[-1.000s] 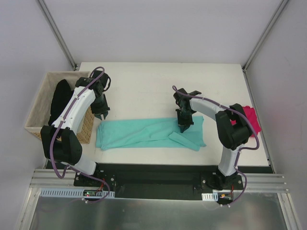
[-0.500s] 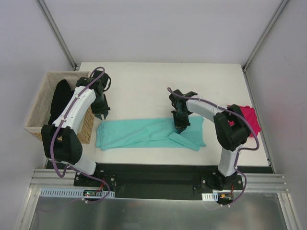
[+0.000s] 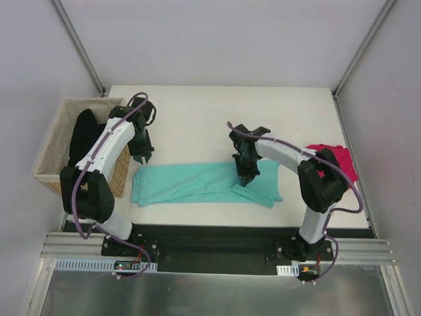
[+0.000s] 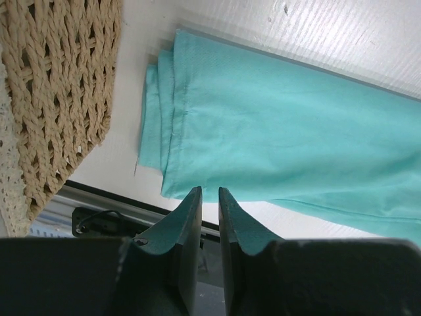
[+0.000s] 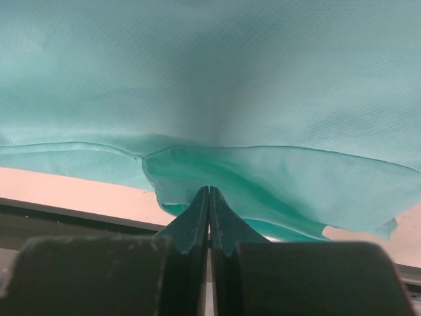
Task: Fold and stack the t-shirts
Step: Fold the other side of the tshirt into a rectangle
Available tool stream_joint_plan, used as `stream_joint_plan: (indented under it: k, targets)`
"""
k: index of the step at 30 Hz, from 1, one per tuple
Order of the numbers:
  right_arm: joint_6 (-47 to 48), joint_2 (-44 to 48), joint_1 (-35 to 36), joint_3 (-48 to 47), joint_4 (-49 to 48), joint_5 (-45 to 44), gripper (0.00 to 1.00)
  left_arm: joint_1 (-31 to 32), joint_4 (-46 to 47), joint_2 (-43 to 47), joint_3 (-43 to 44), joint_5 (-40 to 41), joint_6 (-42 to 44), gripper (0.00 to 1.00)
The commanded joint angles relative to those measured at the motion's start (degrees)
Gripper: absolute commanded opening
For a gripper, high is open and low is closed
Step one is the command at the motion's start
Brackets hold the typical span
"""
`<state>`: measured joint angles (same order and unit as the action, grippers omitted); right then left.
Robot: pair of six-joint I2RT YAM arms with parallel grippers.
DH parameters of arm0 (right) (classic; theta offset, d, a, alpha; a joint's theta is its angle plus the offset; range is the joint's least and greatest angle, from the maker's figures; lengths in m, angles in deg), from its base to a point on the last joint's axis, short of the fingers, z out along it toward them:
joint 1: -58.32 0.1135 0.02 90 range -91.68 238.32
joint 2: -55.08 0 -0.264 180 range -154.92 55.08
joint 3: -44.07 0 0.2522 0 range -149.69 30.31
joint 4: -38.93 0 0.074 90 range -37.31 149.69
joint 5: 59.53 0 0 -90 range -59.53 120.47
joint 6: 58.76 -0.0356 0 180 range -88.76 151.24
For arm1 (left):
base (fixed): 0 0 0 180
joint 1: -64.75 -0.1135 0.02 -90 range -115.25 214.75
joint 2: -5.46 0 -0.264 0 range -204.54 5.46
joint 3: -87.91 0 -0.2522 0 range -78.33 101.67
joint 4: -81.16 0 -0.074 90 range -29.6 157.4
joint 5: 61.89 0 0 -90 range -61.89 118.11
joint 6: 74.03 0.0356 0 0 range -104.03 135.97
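Note:
The teal t-shirt [image 3: 184, 183] lies as a long folded strip across the near part of the table. My right gripper [image 3: 244, 176] is down on its right half, shut on a fold of the cloth. In the right wrist view the closed fingertips [image 5: 209, 189] pinch a raised edge of the teal t-shirt [image 5: 210, 79]. My left gripper [image 3: 141, 157] hangs over the far left corner of the strip. Its fingers [image 4: 209, 191] stand a narrow gap apart with nothing between them, above the teal t-shirt's [image 4: 276, 131] left end. The pink t-shirt [image 3: 337, 162] lies bunched at the right edge, partly behind my right arm.
A wicker basket [image 3: 51, 148] holding a dark cloth [image 3: 82, 135] stands off the table's left edge, close beside my left arm; its woven wall [image 4: 59, 85] fills the left of the left wrist view. The table's near edge and the black rail [image 4: 99, 217] run just below the shirt.
My right gripper has slid a little to the left, pulling the pinched fold of teal cloth with it. The left gripper has shifted only slightly.

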<state>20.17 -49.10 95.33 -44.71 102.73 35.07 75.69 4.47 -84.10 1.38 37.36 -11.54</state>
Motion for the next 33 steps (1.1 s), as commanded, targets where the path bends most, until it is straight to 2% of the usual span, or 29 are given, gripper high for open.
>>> stream_joint_plan:
  k: [1, 11, 17, 25, 28, 33]
  targets:
    - [0.43, 3.02, 1.22, 0.93, 2.61, 1.46, 0.01, 0.75, -0.17, -0.79, 0.89, 0.94, -0.62, 0.15]
    - [0.61, 2.67, 3.33, -0.03, 3.57, 1.82, 0.01, 1.19, 0.36, -1.32, 1.07, 1.29, -0.53, 0.15]
    - [1.49, 3.46, 2.98, -1.61, 5.42, -2.93, 0.01, 1.45, 0.45, -1.41, 1.42, 1.12, -0.44, 0.15]
    - [0.7, 2.84, 2.36, -3.2, 4.98, -4.24, 0.02, 1.45, 0.27, -2.02, 3.09, 1.2, 0.52, 0.15]
    - [1.23, 1.7, 0.53, -5.21, 5.85, -9.86, 0.08, 1.45, 0.01, -2.2, 3.97, 1.55, 0.87, 0.16]
    - [2.45, -1.55, -5.63, -10.05, 5.86, -13.2, 0.18, 1.45, -0.61, -3.34, 5.29, 1.64, 1.4, 0.16]
